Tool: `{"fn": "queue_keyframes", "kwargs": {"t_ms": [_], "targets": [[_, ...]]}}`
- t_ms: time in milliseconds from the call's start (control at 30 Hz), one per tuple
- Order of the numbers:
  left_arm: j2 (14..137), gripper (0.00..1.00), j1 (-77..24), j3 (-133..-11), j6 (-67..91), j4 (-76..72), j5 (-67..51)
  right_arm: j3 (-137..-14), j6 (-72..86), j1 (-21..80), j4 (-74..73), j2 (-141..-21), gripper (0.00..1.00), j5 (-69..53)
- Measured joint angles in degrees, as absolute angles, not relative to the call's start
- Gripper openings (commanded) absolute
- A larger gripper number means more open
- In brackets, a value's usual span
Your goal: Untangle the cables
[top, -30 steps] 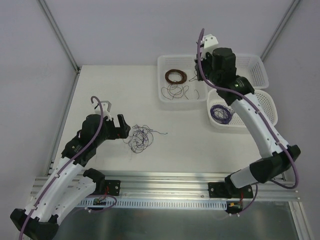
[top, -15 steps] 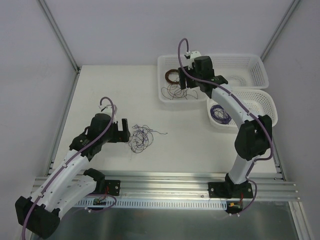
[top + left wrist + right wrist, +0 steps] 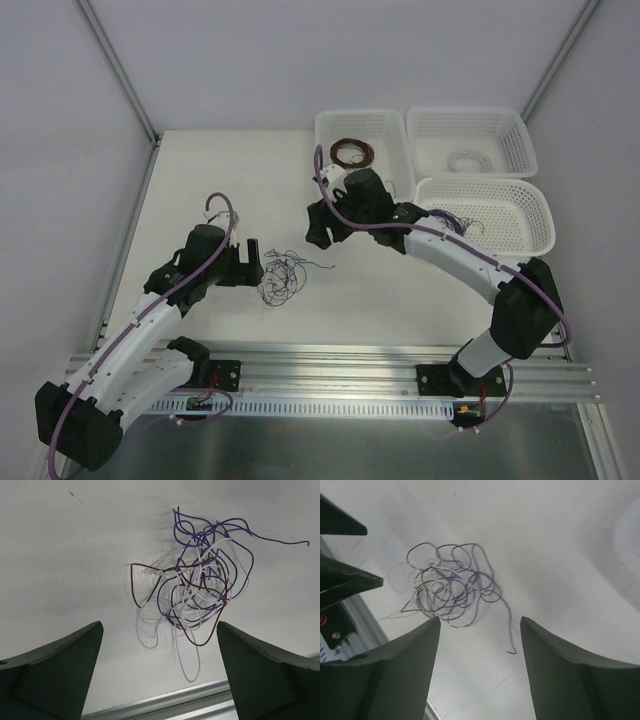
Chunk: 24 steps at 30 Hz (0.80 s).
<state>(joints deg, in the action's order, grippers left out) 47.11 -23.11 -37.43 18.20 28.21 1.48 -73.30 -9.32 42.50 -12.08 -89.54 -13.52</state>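
The cables (image 3: pixel 282 278) lie on the white table as a small scribbly tangle of thin purple, white and brown wires. One purple end trails off to the right. My left gripper (image 3: pixel 254 262) stands open just left of the tangle, which lies ahead of its jaws in the left wrist view (image 3: pixel 197 587). My right gripper (image 3: pixel 314 226) hangs open above and to the right of the tangle. In the right wrist view the cables (image 3: pixel 450 587) lie beyond its fingertips. Nothing sits between either pair of fingers, in the left gripper (image 3: pixel 159 630) or the right gripper (image 3: pixel 480 622).
Three white baskets stand at the back right. One basket (image 3: pixel 325 125) holds a brown coil (image 3: pixel 352 153), a second basket (image 3: pixel 470 115) holds a pale coil, and my right arm partly covers the third basket (image 3: pixel 545 215). An aluminium rail (image 3: pixel 330 360) runs along the near edge.
My right arm has swung from over the baskets down and left to the tangle, and its jaws have opened. My left gripper has edged slightly closer to the tangle, still open.
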Motion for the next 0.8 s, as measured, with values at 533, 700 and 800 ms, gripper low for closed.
{"fn": "queue_keyframes", "kwargs": {"t_ms": [533, 700, 800], "targets": [[50.3, 0.99, -21.7, -37.4, 18.2, 28.2, 0.3, -67.2, -0.8, 53.6, 0.6, -98.8, 0.36, -14.2], [51.1, 0.99, -21.3, -37.4, 18.2, 28.2, 0.0, -67.5, -0.1, 55.6, 3.1, -103.4, 0.33, -14.3], [51.3, 0.99, -21.3, -37.4, 18.2, 28.2, 0.0, -68.1, 0.0, 55.7, 4.0, -105.7, 0.33, -14.4]]}}
